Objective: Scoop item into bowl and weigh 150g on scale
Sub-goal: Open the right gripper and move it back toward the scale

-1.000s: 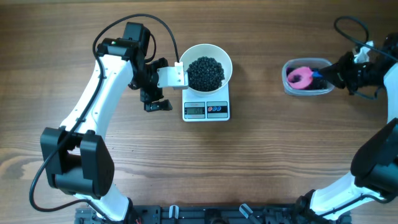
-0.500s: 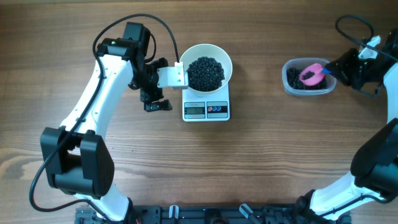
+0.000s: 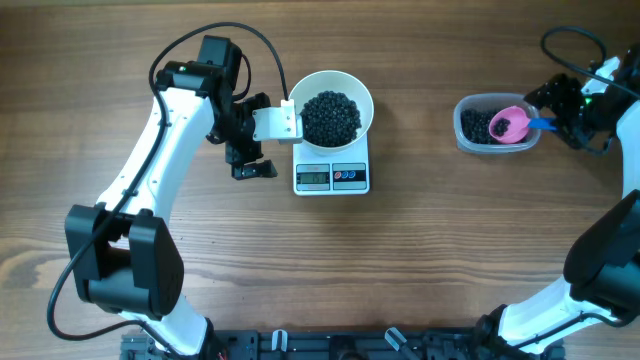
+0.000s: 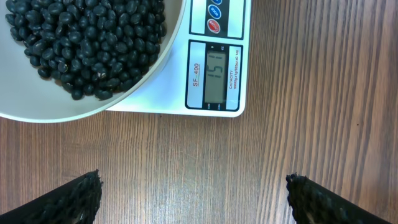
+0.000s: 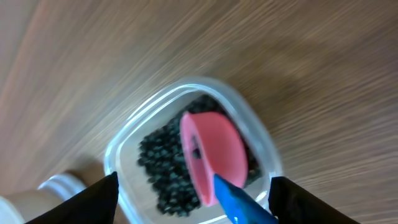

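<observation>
The beans (image 3: pixel 331 117) are sitting heaped in the white bowl (image 3: pixel 366 104) on the scale (image 3: pixel 332 189). The left gripper (image 4: pixel 196 199) is hanging wide open just beside them, gripping nothing. The right gripper (image 5: pixel 196 198) is gaping over the clear tub (image 5: pixel 114 154), where the pink scoop (image 5: pixel 214 152) is lying ungripped.

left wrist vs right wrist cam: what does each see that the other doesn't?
Left wrist only: white bowl of beans on the scale, left gripper open beside it. Right wrist only: clear tub with the pink scoop lying in its beans, right gripper open around it. Both: black beans, wooden table.
</observation>
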You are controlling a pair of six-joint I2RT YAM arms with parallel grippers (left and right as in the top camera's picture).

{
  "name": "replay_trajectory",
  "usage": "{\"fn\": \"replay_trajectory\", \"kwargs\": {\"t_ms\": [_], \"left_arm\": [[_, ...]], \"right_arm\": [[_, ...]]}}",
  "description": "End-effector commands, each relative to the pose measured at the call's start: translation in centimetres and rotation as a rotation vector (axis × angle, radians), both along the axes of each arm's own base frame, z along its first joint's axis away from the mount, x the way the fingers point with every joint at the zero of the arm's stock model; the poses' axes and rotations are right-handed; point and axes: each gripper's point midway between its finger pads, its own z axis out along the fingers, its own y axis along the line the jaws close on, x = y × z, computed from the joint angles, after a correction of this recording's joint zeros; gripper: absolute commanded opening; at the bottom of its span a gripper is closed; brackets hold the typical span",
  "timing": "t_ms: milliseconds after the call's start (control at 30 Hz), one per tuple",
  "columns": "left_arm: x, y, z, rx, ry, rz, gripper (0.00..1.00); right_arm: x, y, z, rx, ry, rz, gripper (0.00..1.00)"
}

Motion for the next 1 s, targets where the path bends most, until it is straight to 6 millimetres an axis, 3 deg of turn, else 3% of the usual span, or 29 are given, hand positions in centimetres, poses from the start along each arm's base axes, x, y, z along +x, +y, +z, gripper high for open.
{"fn": "replay_trajectory", "kwargs": {"t_ms": [0, 200, 267, 333, 433, 500, 567, 633, 700, 800, 967], "left_arm": [[-0.2, -0.2, -0.1, -0.023, 0.007, -0.017, 1.00], [-0.2, -0.2, -0.1, -0.023, 0.007, -0.017, 1.00], [-0.2, -0.2, -0.1, -0.023, 0.007, -0.017, 1.00], [-0.2, -0.2, -0.1, -0.023, 0.007, -0.017, 1.00], [-0.2, -0.2, -0.1, -0.023, 0.007, -0.017, 1.00], [-0.2, -0.2, -0.1, -0.023, 0.007, -0.017, 1.00], [-0.2, -0.2, -0.1, -0.023, 0.007, -0.016, 1.00], [-0.2, -0.2, -0.1, -0.023, 0.007, -0.017, 1.00], [-0.2, -0.2, -0.1, -0.023, 0.007, -0.017, 1.00], [-0.2, -0.2, -0.1, -0.023, 0.007, -0.017, 1.00], [-0.2, -0.2, -0.1, -0.023, 0.007, -0.017, 1.00]], "right_arm": [[-0.7, -2.8, -0.6, -0.161, 0.063, -0.066, 0.86], [-2.2, -6.2, -0.9, -0.303, 0.149, -0.233, 1.00], [-2.5, -7.4, -0.8, -0.363, 0.165, -0.269, 1.00], [-1.9, -8.2, -0.3, -0.403, 0.136, -0.289, 1.00], [1.3, -8.6, 1.3, -0.423, -0.013, -0.228, 0.99], [5.5, -5.9, 3.5, -0.349, -0.241, -0.027, 0.99], [9.4, -2.3, 8.1, -0.203, -0.538, 0.119, 1.00], [10.9, 0.0, 11.2, -0.080, -0.689, 0.167, 1.00], [11.1, 2.9, 12.9, 0.027, -0.762, 0.252, 1.00], [10.8, 6.6, 13.1, 0.116, -0.766, 0.355, 1.00], [10.0, 14.5, 11.3, 0.178, -0.687, 0.524, 1.00]]}}
